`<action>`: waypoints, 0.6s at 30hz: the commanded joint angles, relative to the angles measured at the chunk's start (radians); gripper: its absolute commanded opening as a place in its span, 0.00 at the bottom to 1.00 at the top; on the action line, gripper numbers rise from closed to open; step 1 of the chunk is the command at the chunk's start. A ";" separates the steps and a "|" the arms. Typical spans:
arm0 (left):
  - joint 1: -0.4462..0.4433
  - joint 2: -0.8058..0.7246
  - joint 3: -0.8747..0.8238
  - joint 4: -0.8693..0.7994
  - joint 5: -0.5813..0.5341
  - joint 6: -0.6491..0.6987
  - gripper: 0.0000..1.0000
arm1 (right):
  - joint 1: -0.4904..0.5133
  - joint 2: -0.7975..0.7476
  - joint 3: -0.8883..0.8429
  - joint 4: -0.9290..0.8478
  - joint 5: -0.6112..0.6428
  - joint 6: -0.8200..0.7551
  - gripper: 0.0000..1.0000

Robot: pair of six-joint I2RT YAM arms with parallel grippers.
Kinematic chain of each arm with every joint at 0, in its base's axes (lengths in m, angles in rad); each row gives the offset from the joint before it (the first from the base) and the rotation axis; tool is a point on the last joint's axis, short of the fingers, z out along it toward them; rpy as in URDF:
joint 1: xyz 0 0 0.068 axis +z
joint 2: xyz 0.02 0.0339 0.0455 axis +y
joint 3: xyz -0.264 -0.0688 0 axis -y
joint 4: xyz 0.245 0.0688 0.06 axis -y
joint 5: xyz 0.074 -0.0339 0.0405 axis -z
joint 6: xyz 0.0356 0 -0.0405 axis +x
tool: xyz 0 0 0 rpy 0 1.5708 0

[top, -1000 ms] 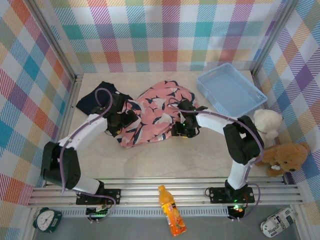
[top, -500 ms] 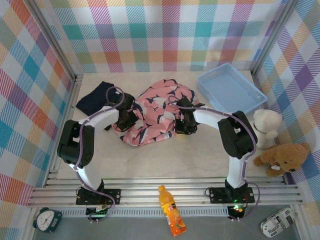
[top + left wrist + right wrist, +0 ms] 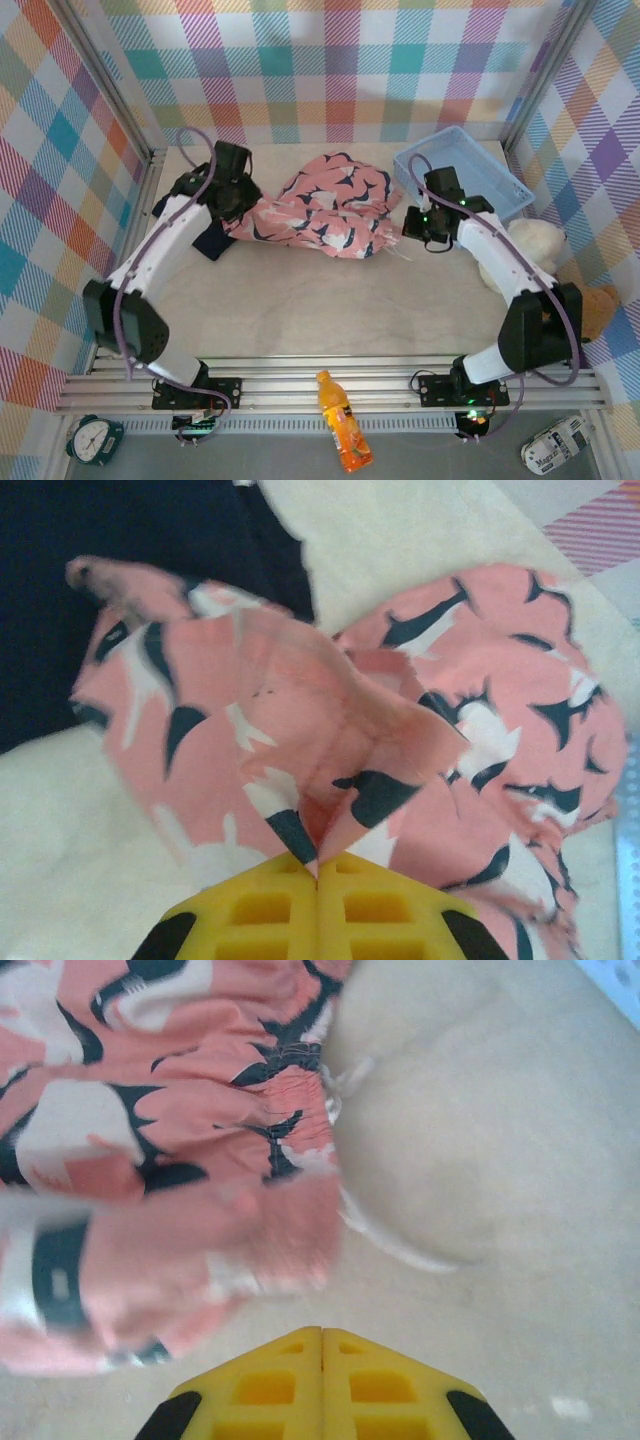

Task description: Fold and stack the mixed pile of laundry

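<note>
Bench (image 3: 300,310) carries everything. Pink garment (image 3: 325,210) with navy-and-white print is the biggest item. It lies crumpled and drawn out sideways across the back-centre of the bench, between the two arms. Light blue basket (image 3: 490,180) sits back right, just beside the garment's right end; not part of the job. Navy trousers (image 3: 150,530) are back left, partly under the pink garment's left end and under the left arm. Can't tell whether they are folded.

Left hand (image 3: 318,875) is clenched on a pinch of pink cloth. The fabric runs straight into the seam between its fingers, and the raised corner hangs over the trousers. Right hand (image 3: 321,1345) is clenched too, but no cloth shows between its fingers, so it looks empty. The gathered waistband edge lies just ahead and to its left. White drawstring (image 3: 385,1240) trails on the bench nearby.

Step, as I judge it: spreading the pink garment flat before folding. Task is early, nothing stacked.

To do it well:
- The right hand should release and drop onto the waistband edge, not the drawstring, pinching both layers.
- Then both hands pull apart evenly and low, and lay the garment flat, clear of the trousers and the basket wall.
- Pulling from the left alone would likely drag the cloth onto the trousers and bunch it.
</note>
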 commanded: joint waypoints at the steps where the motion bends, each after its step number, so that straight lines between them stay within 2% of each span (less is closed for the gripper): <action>1: -0.025 -0.124 -0.230 -0.079 -0.003 -0.077 0.13 | 0.015 -0.018 -0.113 -0.143 -0.064 -0.005 0.00; 2: -0.035 -0.163 -0.309 -0.060 0.018 -0.120 0.19 | 0.015 -0.024 -0.142 -0.151 -0.063 0.014 0.03; 3: -0.045 -0.214 -0.402 -0.037 0.043 -0.168 0.41 | 0.015 -0.034 -0.174 -0.145 -0.053 0.036 0.14; 4: -0.056 -0.257 -0.478 -0.031 0.060 -0.224 0.72 | 0.015 -0.043 -0.201 -0.135 -0.043 0.056 0.30; 6: -0.065 -0.336 -0.585 -0.016 0.081 -0.279 0.99 | 0.015 -0.057 -0.234 -0.084 -0.097 0.061 0.45; 7: -0.066 -0.375 -0.615 -0.015 0.075 -0.293 1.00 | 0.016 -0.063 -0.245 -0.046 -0.146 0.063 0.52; 9: -0.066 -0.428 -0.634 -0.037 0.031 -0.297 1.00 | 0.025 -0.061 -0.254 0.031 -0.224 0.052 0.61; 12: -0.064 -0.458 -0.622 -0.027 -0.028 -0.283 1.00 | 0.032 -0.020 -0.245 0.114 -0.239 0.056 0.71; 15: -0.065 -0.435 -0.630 0.033 -0.026 -0.313 1.00 | 0.030 0.062 -0.211 0.162 -0.236 0.119 0.77; 18: -0.066 -0.391 -0.655 0.044 -0.021 -0.442 1.00 | 0.032 0.150 -0.155 0.205 -0.281 0.258 0.79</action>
